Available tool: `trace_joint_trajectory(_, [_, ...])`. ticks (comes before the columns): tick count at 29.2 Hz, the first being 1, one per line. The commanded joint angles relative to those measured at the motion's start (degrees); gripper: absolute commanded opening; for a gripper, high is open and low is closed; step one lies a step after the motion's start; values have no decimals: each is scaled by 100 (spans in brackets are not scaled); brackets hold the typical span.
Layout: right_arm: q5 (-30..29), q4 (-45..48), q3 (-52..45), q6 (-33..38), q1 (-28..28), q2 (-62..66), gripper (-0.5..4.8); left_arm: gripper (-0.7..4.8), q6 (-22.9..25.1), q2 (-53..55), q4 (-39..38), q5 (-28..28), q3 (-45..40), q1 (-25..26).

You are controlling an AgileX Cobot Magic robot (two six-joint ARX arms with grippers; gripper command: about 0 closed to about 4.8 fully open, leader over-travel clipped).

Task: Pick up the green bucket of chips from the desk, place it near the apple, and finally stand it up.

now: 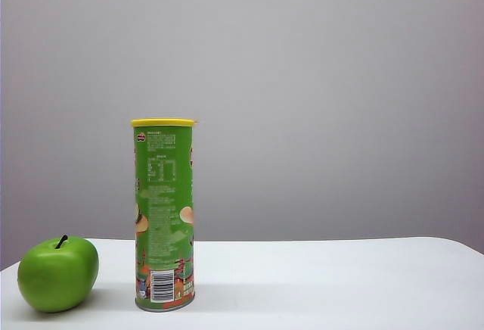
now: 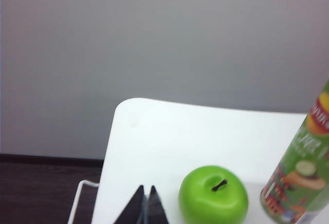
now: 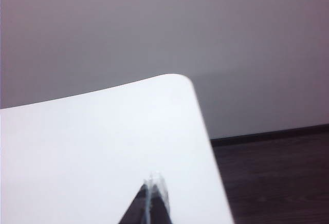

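Two hands clenched, empty: left hand (image 2: 145,207) near round green apple (image 2: 213,195), right hand (image 3: 153,198) over white tabletop (image 3: 103,147) | tall green cardboard chip can (image 1: 164,216) upright beside apple; likely light, slick, dentable; grip mid-body.

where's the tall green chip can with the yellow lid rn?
In the exterior view the tall green chip can with the yellow lid stands upright at the desk's left, just right of the round green apple, not touching it.

Exterior camera low, level with table (image 1: 340,277), facing wall. Left wrist camera looks outward, nearly level, sharing apple (image 2: 213,195). Right wrist camera over bare rounded corner.
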Motion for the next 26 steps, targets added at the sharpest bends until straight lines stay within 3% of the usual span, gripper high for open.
trace_joint_trajectory(1, [-243,-15,-35,0,2,4,4,-5,365,0,-201,-201,24,0])
trace_joint_trajectory(7, [-229,4,-35,350,-2,4,3,-5,393,0,-203,-664,22,0])
trace_joint_trajectory(26, [-229,13,-35,350,-2,2,3,-5,284,0,-214,-518,22,0])
